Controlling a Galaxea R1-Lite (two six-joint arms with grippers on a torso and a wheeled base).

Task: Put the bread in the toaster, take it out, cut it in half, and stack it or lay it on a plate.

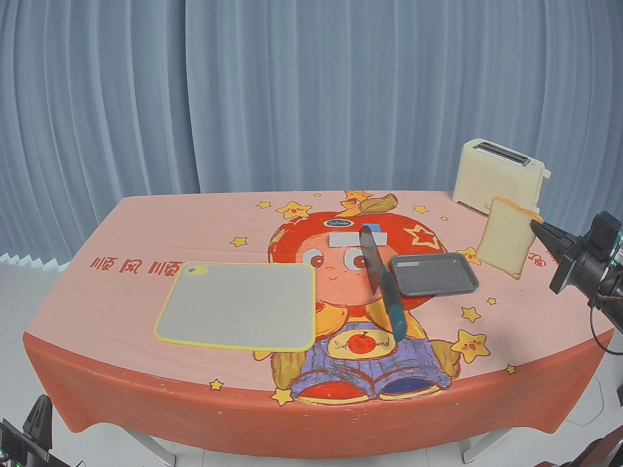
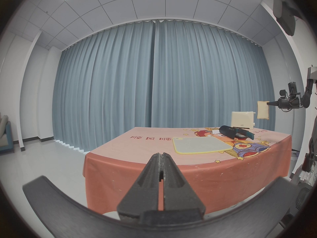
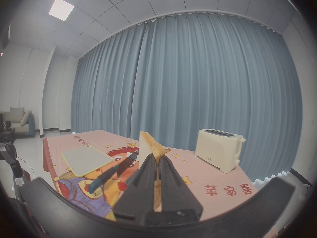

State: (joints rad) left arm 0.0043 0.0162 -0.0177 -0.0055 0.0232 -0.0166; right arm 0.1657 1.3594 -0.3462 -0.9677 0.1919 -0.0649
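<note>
Step, likely: loading the toaster (image 1: 498, 175) | right end effector (image 1: 535, 224) clamped on the bread (image 1: 507, 236), upright in air, right of frame, just beside toaster | next: raise over top slot (image 1: 503, 154), lower in | left end effector (image 2: 161, 156) closed, empty.

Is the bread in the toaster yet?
No, the right gripper holds the bread in the air, outside the toaster.
</note>
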